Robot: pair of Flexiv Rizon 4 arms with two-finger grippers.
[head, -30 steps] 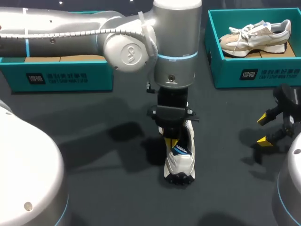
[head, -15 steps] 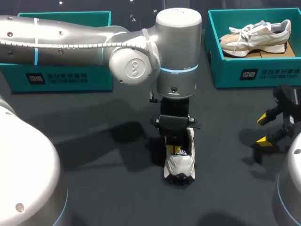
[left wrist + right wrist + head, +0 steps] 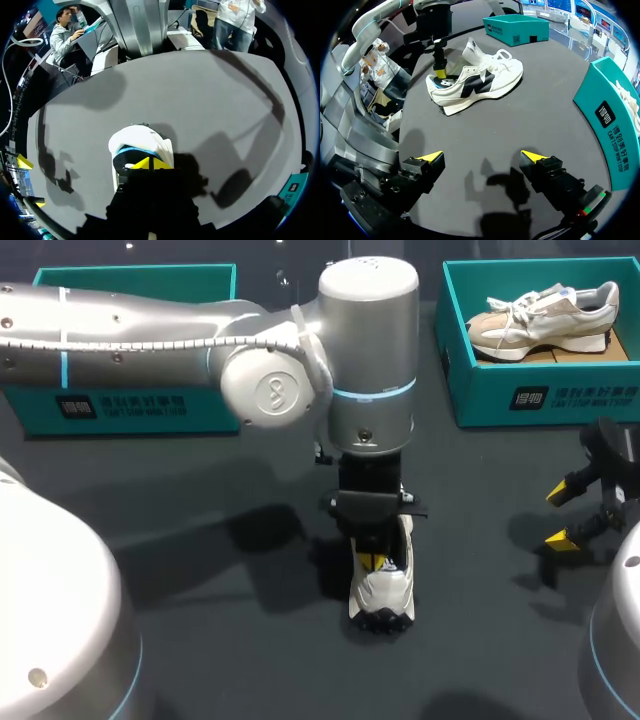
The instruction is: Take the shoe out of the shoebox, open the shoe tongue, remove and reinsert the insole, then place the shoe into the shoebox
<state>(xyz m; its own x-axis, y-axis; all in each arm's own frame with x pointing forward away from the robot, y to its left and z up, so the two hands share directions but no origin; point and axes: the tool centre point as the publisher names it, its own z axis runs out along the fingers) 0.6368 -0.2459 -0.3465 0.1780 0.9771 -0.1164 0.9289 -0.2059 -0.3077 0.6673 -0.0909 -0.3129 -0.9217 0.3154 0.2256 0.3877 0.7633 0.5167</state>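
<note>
At the middle of the table (image 3: 250, 660), slightly toward 6 o'clock, the white shoe (image 3: 385, 592) stands on its sole, out of any box, with its toe pointing to 12 o'clock. From above, its front and much of its opening are covered by the left arm's wrist and by the left gripper (image 3: 370, 560), which comes straight down into the opening. In the left wrist view the gripper's own black body hides the front half of the shoe, and only a bit of yellow shows at the collar, so I cannot tell whether this gripper is clamped on anything. At 3 o'clock the right gripper (image 3: 562, 514) hangs well above the table with its jaws spread wide and nothing between them; most of that arm is cut off. At 1 o'clock a teal shoebox (image 3: 540, 390), clipped at its right side, holds a second, beige shoe (image 3: 545, 318). At 10 o'clock another teal box (image 3: 130, 405) is half hidden behind the left arm, and its inside cannot be seen. The table is dark grey and matte, with soft arm shadows.
</note>
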